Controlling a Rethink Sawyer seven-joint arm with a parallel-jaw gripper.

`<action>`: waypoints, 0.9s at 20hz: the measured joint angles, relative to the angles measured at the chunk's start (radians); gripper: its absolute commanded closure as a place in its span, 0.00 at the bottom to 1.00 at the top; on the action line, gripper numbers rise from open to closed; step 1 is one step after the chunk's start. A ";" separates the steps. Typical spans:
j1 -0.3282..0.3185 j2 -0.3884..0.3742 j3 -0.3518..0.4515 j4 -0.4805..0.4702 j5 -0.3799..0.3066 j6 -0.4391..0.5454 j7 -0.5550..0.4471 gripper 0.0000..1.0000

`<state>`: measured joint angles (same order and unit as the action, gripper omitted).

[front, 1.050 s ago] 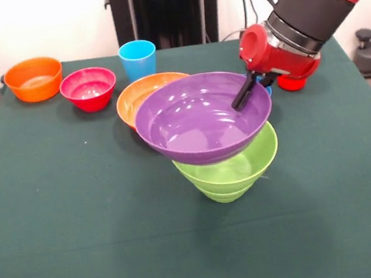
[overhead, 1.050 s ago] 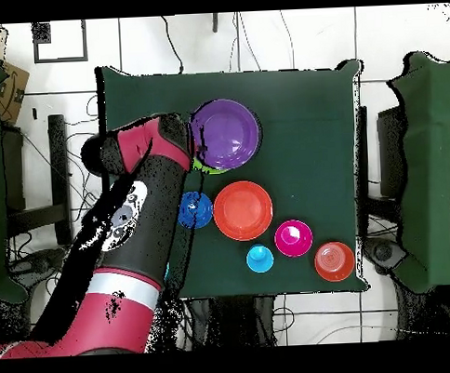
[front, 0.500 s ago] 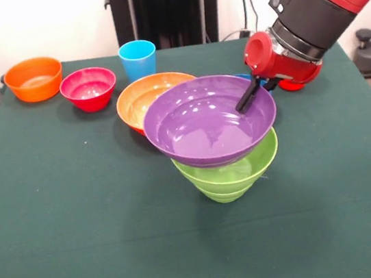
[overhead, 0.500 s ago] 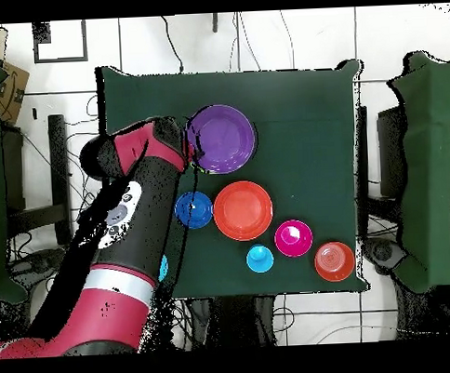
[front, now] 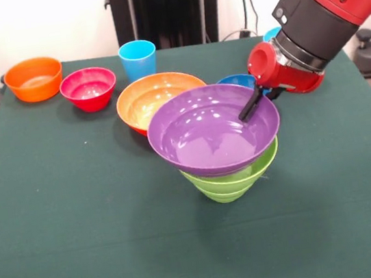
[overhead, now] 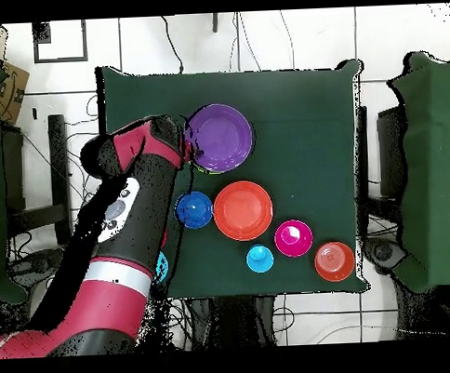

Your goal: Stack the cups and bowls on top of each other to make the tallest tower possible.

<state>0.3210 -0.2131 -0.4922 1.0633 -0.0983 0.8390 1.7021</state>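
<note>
My gripper (front: 250, 103) is shut on the right rim of the large purple bowl (front: 212, 130), with one dark finger showing inside the bowl. The purple bowl is held just above the nested lime green bowls (front: 230, 178), which make the tower. From overhead, the gripper (overhead: 185, 145) is at the left edge of the purple bowl (overhead: 219, 138). A large orange bowl (front: 157, 97) and a dark blue bowl (front: 235, 81) sit just behind the tower. The light blue cup (front: 137, 58) stands at the back. The red cup is hidden.
A magenta-red bowl (front: 88, 88) and a small orange bowl (front: 33, 79) sit at the far left corner. A light blue bowl (front: 271, 33) peeks out behind the arm. Overhead, the dark blue bowl (overhead: 193, 209), large orange bowl (overhead: 243, 210) and cup (overhead: 260, 258) lie near the arm.
The purple bowl has come down and shifted right in the front view, from tilted above the green bowls to still tilted just above them. The gripper moved with it.
</note>
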 measured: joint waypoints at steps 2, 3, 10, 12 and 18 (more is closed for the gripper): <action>0.000 0.005 0.000 -0.006 0.000 0.000 0.007 1.00; 0.000 0.009 0.000 -0.012 0.000 0.000 0.012 1.00; 0.000 0.029 0.000 -0.044 0.001 0.000 0.033 1.00; 0.000 0.034 0.000 -0.053 0.001 0.000 0.039 1.00; 0.000 0.037 0.000 -0.056 0.001 0.001 0.039 1.00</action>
<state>0.3213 -0.1762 -0.4925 1.0073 -0.0976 0.8400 1.7414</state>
